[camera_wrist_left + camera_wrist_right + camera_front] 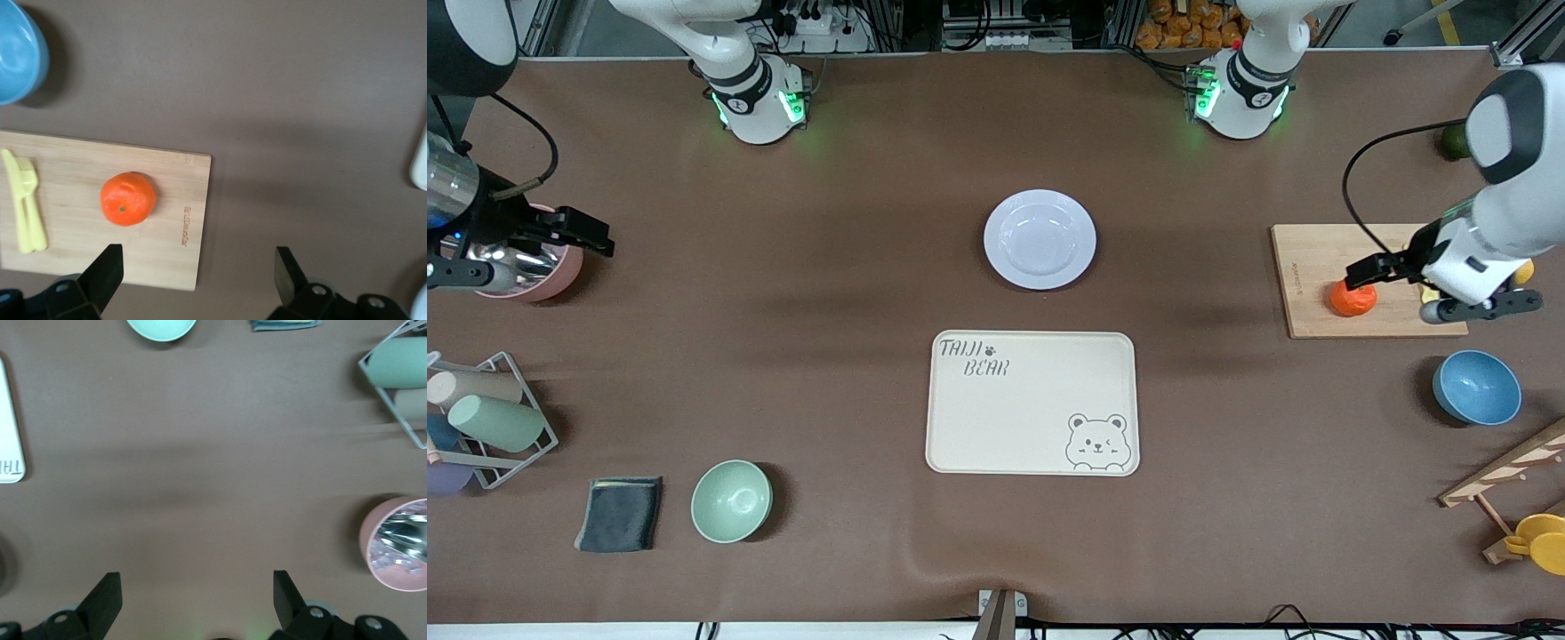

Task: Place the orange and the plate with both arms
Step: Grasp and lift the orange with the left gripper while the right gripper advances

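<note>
The right gripper (591, 233) hangs spread and empty over the pink cup (538, 267), waiting. The round pale lavender plastic plate (1040, 238) sits mid-table, just farther than the cream bear tray (1032, 402). The left gripper (1362, 269), fingers parted, hovers above the small red-orange mandarin orange (1352, 299) on the wooden cutting board (1316, 267), seemingly lining up a grasp.

brown table (800, 293), evenly lit

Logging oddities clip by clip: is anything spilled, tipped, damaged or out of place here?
Nothing stands out. The orange sits whole on the wooden board, the plate lies flat, upright and bare. The left hand hangs open over the board's edge; the right hand waits open beside the pink cup.
</note>
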You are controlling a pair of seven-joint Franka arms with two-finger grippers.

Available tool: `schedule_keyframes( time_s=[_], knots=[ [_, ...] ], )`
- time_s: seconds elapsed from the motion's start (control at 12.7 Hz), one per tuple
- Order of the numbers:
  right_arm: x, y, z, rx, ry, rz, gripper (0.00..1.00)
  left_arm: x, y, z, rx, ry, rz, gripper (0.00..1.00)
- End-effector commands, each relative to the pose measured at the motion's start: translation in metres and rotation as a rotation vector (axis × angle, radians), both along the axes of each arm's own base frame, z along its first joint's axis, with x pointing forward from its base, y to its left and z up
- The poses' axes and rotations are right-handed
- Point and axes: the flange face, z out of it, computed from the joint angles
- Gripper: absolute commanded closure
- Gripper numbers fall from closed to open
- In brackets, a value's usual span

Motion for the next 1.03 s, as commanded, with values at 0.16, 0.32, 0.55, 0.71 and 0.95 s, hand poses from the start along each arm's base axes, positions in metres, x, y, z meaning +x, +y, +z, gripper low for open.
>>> schedule_keyframes(
  time_s=[0.16,0.32,0.55,0.71,0.95],
  knots=[
    [0.003,0.011,-0.031,0.072,0.069,-0.012,0.0,-0.048,0.026,-0.092,0.087,-0.061,-0.049,0.0],
    [0.0,0.019,-0.057,0.172,0.126,-0.036,0.0,-0.053,0.033,-0.123,0.103,-0.028,-0.081,0.0],
    [0.001,0.019,-0.076,0.203,0.171,-0.055,0.0,-0.056,0.051,-0.145,0.128,0.008,-0.108,0.0],
    [-0.003,0.024,-0.09,0.262,0.201,-0.096,0.0,-0.056,0.06,-0.155,0.14,0.012,-0.124,0.0],
    [-0.004,0.031,-0.101,0.266,0.201,-0.105,0.0,-0.055,0.071,-0.169,0.152,0.012,-0.146,0.0]
  ],
)
